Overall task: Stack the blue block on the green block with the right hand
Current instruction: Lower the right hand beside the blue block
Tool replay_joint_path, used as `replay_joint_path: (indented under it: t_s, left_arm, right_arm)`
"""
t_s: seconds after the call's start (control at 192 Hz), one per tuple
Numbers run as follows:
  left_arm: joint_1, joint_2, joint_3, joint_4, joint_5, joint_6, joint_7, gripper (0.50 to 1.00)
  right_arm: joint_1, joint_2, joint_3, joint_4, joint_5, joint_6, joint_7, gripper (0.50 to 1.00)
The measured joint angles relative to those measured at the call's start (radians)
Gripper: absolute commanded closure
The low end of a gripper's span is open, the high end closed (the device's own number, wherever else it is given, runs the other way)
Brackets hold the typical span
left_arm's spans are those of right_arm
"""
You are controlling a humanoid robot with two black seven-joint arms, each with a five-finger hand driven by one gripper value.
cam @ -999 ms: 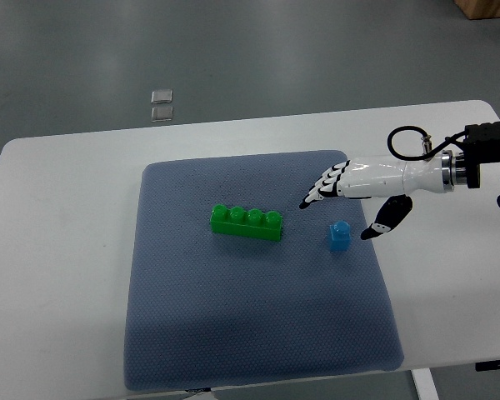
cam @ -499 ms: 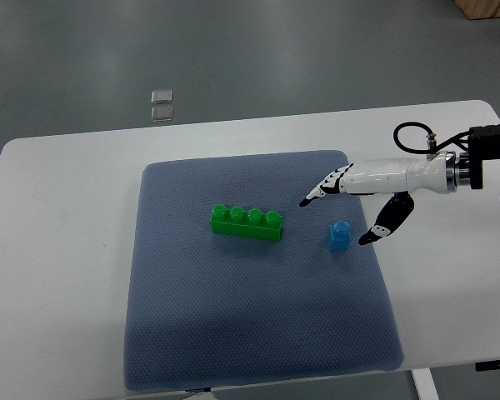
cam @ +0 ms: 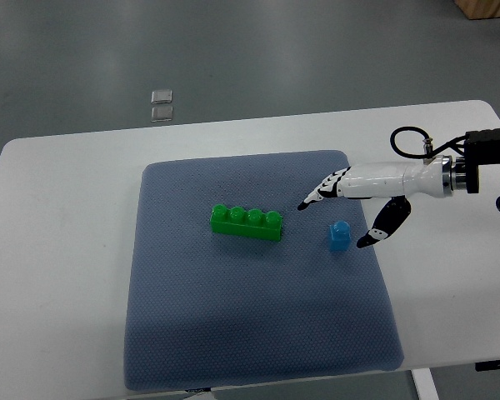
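right hand (cam: 343, 212) has its fingers (cam: 317, 193) spread apart, blue block (cam: 340, 236) sitting between them and the thumb, so I'd drop lower and pinch it squarely before heading for the green block (cam: 247, 222)

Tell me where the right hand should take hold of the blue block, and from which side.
Grip the blue block by its two opposite upright faces, below the single stud, coming down from above. It stands upright and alone on the mat, clear of the green block. The right hand is open, with the block between its fingers and thumb.
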Motion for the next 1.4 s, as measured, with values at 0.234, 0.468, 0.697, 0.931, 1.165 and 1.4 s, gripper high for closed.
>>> replay_joint_path:
  t_s: [0.234,0.468,0.697,0.931,1.165,1.4]
  left_arm:
    - [0.0,0.0,0.0,0.0,0.0,0.0,0.0,0.5]
    - [0.0,0.0,0.0,0.0,0.0,0.0,0.0,0.5]
    - [0.0,0.0,0.0,0.0,0.0,0.0,0.0,0.5]
    - [0.0,0.0,0.0,0.0,0.0,0.0,0.0,0.5]
    - [0.0,0.0,0.0,0.0,0.0,0.0,0.0,0.5]
    - [0.0,0.0,0.0,0.0,0.0,0.0,0.0,0.5]
  right_arm:
    - [0.009,0.014,-0.039,-0.017,0.003,0.007,-0.122,0.589]
    - [0.012,0.024,-0.04,-0.006,0.136,0.02,-0.296,0.589]
    - [0.03,-0.01,-0.042,0.057,0.242,0.088,-0.379,0.589]
    - [0.041,-0.032,-0.056,0.086,0.287,0.118,-0.44,0.589]
    - [0.043,-0.008,-0.064,0.087,0.336,0.101,-0.546,0.589]
    - [0.043,0.034,-0.106,0.07,0.389,0.025,-0.634,0.591]
